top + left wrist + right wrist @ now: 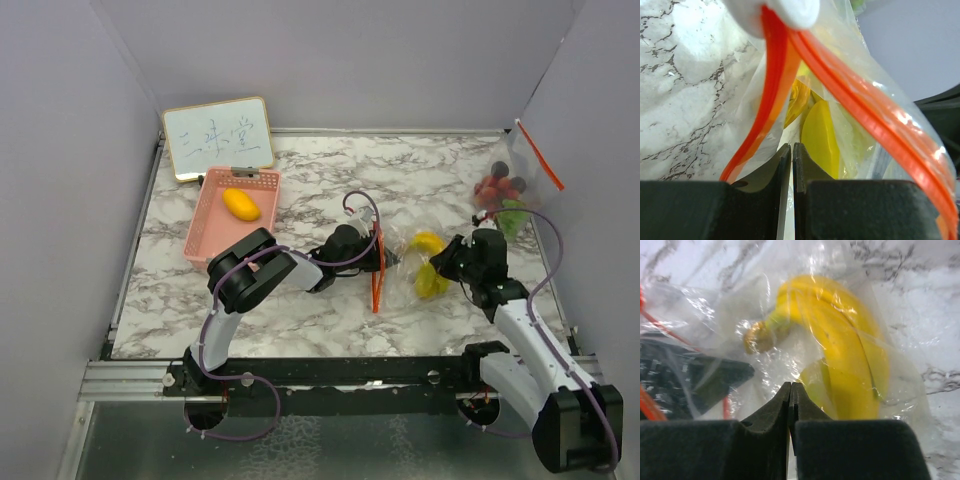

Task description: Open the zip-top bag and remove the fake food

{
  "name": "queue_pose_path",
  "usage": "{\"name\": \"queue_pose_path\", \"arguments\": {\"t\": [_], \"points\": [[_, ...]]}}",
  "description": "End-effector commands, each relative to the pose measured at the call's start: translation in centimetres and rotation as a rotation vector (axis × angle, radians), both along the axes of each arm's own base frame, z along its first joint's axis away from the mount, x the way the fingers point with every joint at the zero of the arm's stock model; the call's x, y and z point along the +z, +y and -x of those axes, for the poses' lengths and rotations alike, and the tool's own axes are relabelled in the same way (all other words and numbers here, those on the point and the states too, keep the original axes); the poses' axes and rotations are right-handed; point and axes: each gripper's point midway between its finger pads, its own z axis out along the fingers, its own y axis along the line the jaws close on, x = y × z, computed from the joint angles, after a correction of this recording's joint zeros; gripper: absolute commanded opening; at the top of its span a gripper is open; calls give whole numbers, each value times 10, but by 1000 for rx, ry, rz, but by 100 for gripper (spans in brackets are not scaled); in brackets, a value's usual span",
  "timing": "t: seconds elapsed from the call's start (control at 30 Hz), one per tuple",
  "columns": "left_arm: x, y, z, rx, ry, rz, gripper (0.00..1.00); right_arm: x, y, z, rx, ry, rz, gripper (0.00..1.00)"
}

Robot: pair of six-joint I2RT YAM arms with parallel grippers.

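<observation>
While both arms are reaching in toward the middle of the marble table (pixel 300 320), they meet at the zip-top bag (pixel 405 262) from opposite sides. The left arm goes up from its base, bends sharply at the elbow just in front of the pink basket (pixel 205 235), then runs low and flat to the right. The left gripper (pixel 380 258) is shut and reaching inside the open mouth of the bag; in its wrist view the fingers are nearly together with clear film between them and the orange zip strip (pixel 775 85) hanging right in front, split into two tracks.

The right arm stretches from its base up along the right side, wrist turned inward. The right gripper (pixel 452 262) is pinched tight, and it looks like it has a fold of the bag's plastic at the tips. The yellow banana (pixel 850 355) sits inside the bag just past those fingers.

Other fake food: the yellow-orange fruit (pixel 240 204) lies in the basket, and a red berry cluster (pixel 495 187) with a green bit (pixel 512 215) sits in a second bag (pixel 520 165) leaning in the far right corner.

Room-wise, there's bare marble between the bag and the near rail, and more behind it toward the whiteboard (pixel 218 138). The right arm is close to the right wall.
</observation>
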Motion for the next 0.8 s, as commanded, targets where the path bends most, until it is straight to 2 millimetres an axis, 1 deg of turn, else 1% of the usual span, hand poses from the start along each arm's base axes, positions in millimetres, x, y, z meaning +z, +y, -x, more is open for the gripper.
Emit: {"name": "queue_pose_path", "arguments": {"t": [0.0, 0.13, 0.23, 0.4, 0.43, 0.53, 0.6, 0.63, 0.77], "points": [[25, -8, 2, -28, -38, 58, 11, 44, -20, -7, -61, -77, 94, 5], [27, -8, 2, -29, -40, 61, 11, 43, -21, -2, -91, -13, 80, 5], [29, -5, 3, -27, -47, 56, 11, 41, -26, 4, -147, 29, 69, 2], [31, 0, -2, -16, -52, 53, 11, 49, -27, 12, -172, 57, 54, 2], [31, 0, -3, -15, -51, 58, 11, 48, -26, 15, -172, 67, 46, 2], [36, 0, -6, -13, -59, 70, 11, 36, -15, 21, -125, 100, 7, 2], [39, -1, -7, -12, -61, 74, 11, 22, -13, 25, -132, 152, -10, 2], [41, 0, -8, -12, -65, 76, 11, 18, -12, 26, -134, 168, -14, 2], [44, 2, -12, -4, -68, 78, 11, 3, -19, 23, -189, 220, 8, 2]]}}
